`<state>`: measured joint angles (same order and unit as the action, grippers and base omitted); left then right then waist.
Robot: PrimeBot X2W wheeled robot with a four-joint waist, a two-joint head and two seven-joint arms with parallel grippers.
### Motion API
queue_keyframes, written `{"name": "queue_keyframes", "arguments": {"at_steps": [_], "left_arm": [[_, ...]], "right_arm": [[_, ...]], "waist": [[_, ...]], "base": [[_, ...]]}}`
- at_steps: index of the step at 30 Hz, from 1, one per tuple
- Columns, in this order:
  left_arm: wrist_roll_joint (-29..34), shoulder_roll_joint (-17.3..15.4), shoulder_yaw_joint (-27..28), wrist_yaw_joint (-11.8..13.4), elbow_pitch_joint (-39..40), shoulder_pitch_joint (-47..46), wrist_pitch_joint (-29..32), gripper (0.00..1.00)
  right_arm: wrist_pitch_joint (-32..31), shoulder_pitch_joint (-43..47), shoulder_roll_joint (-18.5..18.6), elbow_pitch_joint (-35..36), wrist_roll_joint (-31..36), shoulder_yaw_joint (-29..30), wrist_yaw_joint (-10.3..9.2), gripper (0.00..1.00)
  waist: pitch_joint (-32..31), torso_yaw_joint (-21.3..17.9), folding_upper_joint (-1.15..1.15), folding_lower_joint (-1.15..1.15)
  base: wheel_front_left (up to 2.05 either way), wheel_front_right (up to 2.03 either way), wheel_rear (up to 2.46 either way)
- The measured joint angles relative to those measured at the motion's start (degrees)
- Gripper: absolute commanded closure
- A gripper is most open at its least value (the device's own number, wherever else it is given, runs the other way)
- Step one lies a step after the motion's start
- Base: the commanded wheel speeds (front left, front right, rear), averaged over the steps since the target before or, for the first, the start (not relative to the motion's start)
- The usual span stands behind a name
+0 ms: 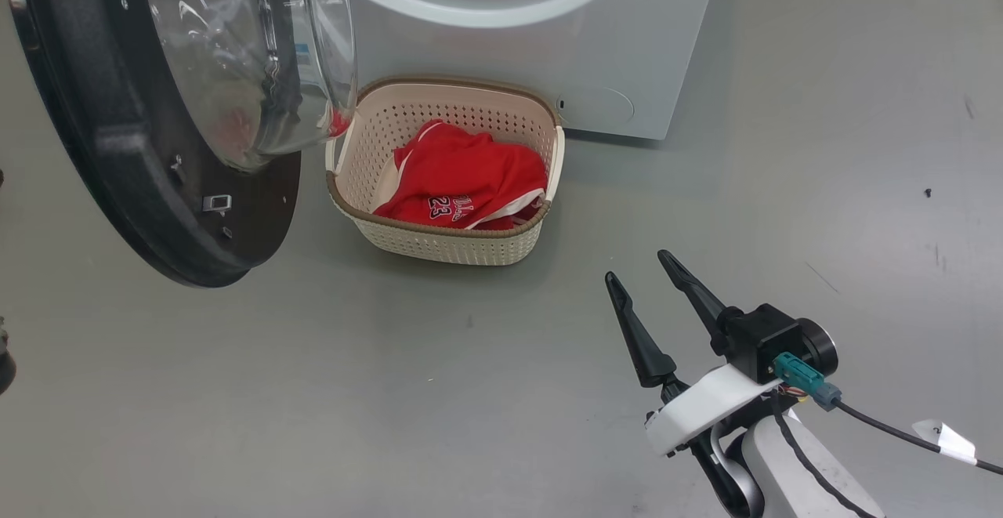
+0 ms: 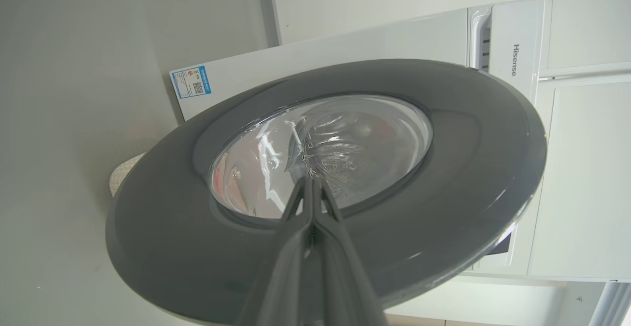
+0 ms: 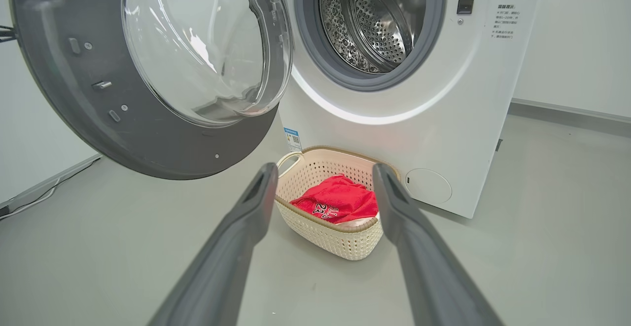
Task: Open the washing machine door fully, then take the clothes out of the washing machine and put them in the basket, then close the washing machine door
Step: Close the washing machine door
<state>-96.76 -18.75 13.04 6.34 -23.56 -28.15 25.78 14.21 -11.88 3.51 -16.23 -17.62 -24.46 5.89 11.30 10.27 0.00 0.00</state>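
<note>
While the red clothes [image 1: 462, 181] lie heaped in the basket [image 1: 454, 250], number 23 facing up, your last job stands open at the left: the door [image 1: 102, 150]. The basket sits on the floor just in front of the washing machine [image 1: 548, 48] and partly under the door's glass bowl. Its long side runs roughly along the machine's front, a sensible spot for a short drop from the drum [image 3: 379, 25] (bare steel, as far as the right wrist view reaches).

The door is swung wide to the left of the opening. Its bowl bulges toward the machine and basket, and its smooth outer face is turned toward your left gripper [image 2: 311, 183]. That gripper's fingers are pressed together into a single point aimed at the glass, probably to push the door home; whether they touch it cannot be told.

Your right gripper [image 1: 638, 266] hovers over the floor, apart from the basket, fingers spread wide and empty, pointing toward it and clear of the door's swing.
</note>
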Motion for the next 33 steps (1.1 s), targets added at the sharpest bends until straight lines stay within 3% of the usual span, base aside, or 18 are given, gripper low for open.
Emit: {"name": "queue_keyframes", "arguments": {"at_steps": [10,33], "left_arm": [[-2.8,0.3,-0.4,0.5,-2.1,-0.4,5.0,1.0],[-13.8,6.6,1.6,0.9,-7.7,-4.2,7.9,1.0]], "right_arm": [[0.0,0.0,0.0,0.0,0.0,-0.2,0.0,0.0],[0.0,0.0,0.0,0.1,-0.5,-0.8,-0.45,0.0]], "waist": [[-0.5,-0.6,0.0,0.0],[-0.9,-3.3,0.0,0.0]], "base": [[0.0,0.0,0.0],[0.0,0.0,0.0]]}}
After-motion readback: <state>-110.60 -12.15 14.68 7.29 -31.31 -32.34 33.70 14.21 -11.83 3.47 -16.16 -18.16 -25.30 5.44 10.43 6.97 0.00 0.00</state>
